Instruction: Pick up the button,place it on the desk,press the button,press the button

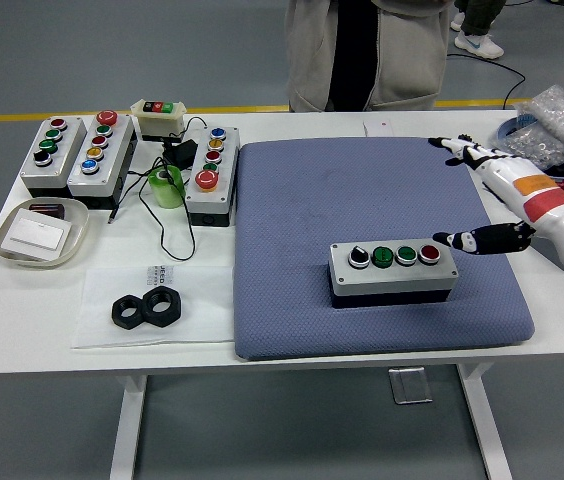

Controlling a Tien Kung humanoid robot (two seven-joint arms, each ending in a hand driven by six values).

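While the button box (393, 268) lies on the blue pad (362, 190) at lower right, the right hand (497, 200) hovers beside it, fingers spread, holding nothing; no label is readable.

The right hand (489, 195) is white with black fingertips and a black thumb (482, 240); an orange band and a red band ring its wrist. The person (365, 52) wears a beige jacket over black.

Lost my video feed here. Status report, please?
Right hand open, off the button box, at the mat's right edge. Box flat on blue mat, four buttons up. Left hand not visible. Nothing blocking the box.
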